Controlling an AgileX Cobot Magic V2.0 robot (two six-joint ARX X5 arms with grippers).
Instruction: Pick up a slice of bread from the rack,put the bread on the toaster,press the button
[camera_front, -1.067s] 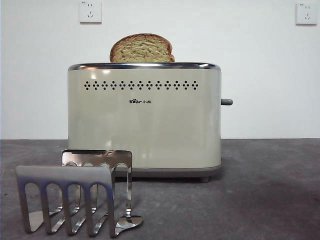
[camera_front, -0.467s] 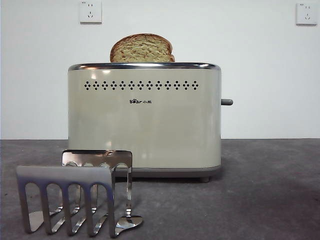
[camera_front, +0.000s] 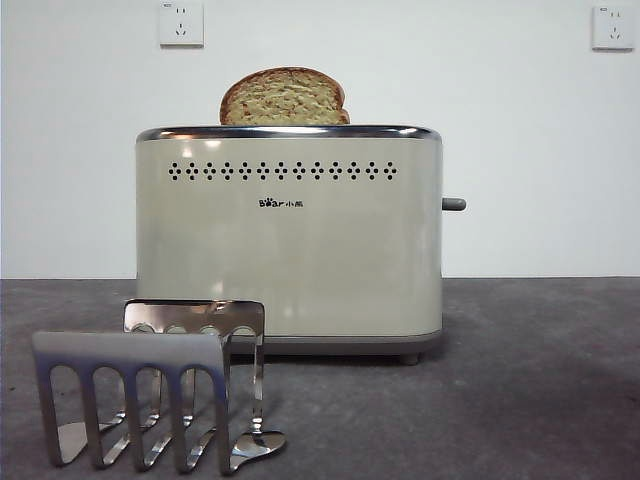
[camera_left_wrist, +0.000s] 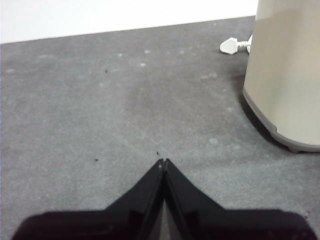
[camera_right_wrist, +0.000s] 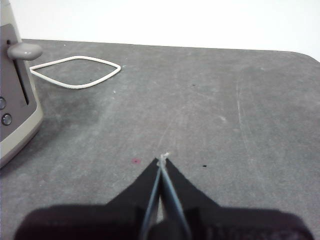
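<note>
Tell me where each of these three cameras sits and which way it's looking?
Front: low at table height, facing the toaster, bread, rack; no robot shows.
Left wrist: on left arm, facing the table; shut left pincer, toaster's end.
Right wrist: on right arm; shut right pincer, toaster's lever.
All share the toaster.

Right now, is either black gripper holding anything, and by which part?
Nothing is held. The left gripper and right gripper are both shut on nothing above the grey table; the brown-crusted slice of bread stands in the cream toaster.

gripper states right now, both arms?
Left gripper: closed, holding nothing, low over the table.
Right gripper: closed, holding nothing, beside the toaster.
</note>
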